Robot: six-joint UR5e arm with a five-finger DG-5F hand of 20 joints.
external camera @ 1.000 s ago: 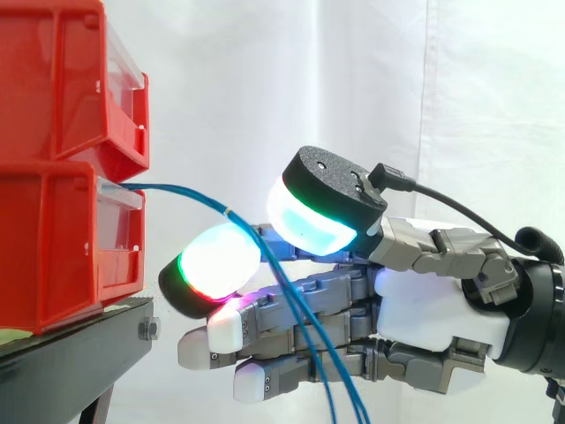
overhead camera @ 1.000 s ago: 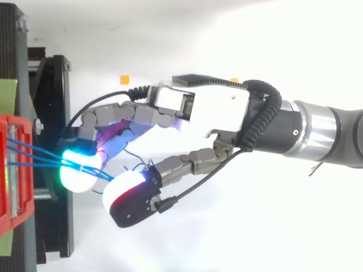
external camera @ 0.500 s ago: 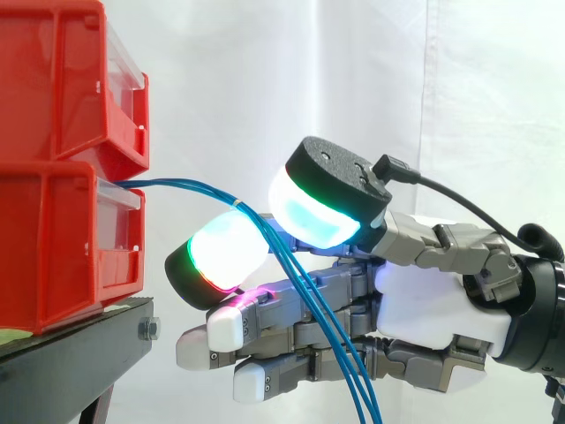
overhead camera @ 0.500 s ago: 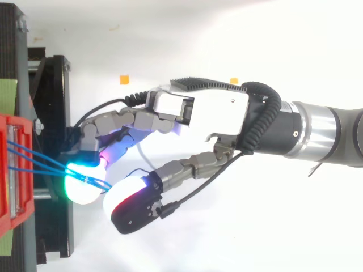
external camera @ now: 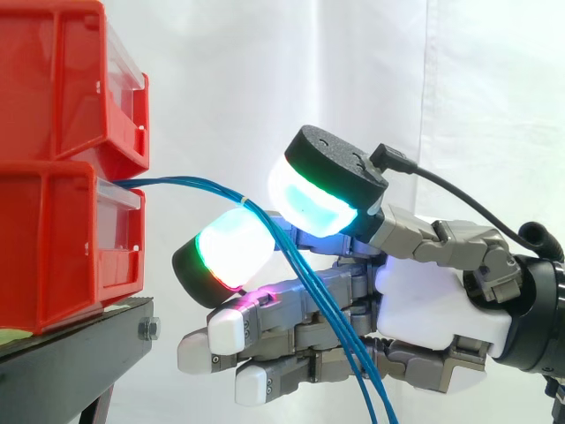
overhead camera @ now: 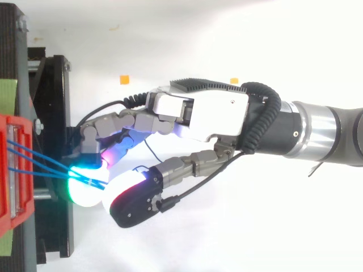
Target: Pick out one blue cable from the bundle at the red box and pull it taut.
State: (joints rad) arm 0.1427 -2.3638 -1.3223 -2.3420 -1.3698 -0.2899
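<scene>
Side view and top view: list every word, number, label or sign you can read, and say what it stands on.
None: no legible text on the red bins, their clear label holders, the blue cables, the hand or the black stand.

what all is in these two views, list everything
red bins: two, red, stacked on the stand at the left
blue cables: several, blue, running out of the lower bin and hanging down past the hand
stand: one, black, under the bins
curtain: one, white, behind everything
small marks: two, orange, on the white floor in the top view
strip: one, green, at the left edge by the stand
hand: one, grey and white with glowing pads, two pads pinching the cables
arm: one, silver and black, coming in from the right
</scene>
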